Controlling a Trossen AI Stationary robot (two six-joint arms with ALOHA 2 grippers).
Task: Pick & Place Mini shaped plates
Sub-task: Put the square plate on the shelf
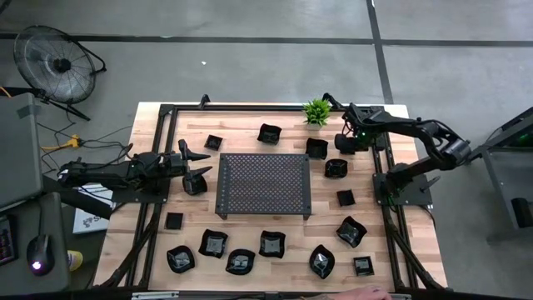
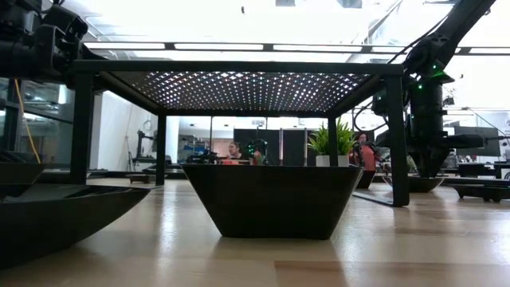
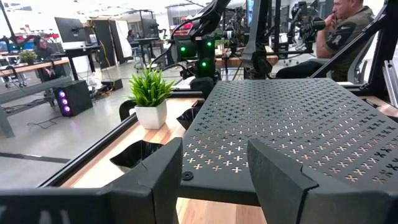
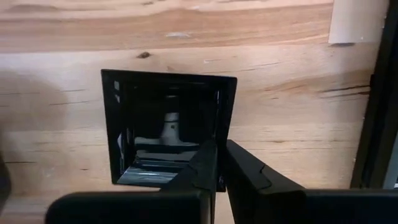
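Note:
Several small glossy black mini shaped plates lie flat on the wooden table around the dark perforated tray (image 1: 264,184). My right gripper (image 1: 343,142) points down at the far right and is shut on a square plate (image 1: 316,148) (image 4: 168,124), which rests on the table. My left gripper (image 1: 196,167) (image 3: 214,180) stands open and level at the tray's left side, with nothing between its fingers. My right gripper holds the square plate by the rim of one side wall (image 4: 219,143), near a corner. One finger (image 4: 202,165) is inside the dish and the other (image 4: 249,171) outside. The fingers come from above, pointing down. The plate sits flat on the table.
A small green plant (image 1: 316,111) in a white pot stands just beyond the held plate. Another plate (image 1: 335,168) lies close on its near side. A black frame (image 1: 379,167) borders the table. A row of plates (image 1: 268,243) lines the near edge. People sit in the room behind.

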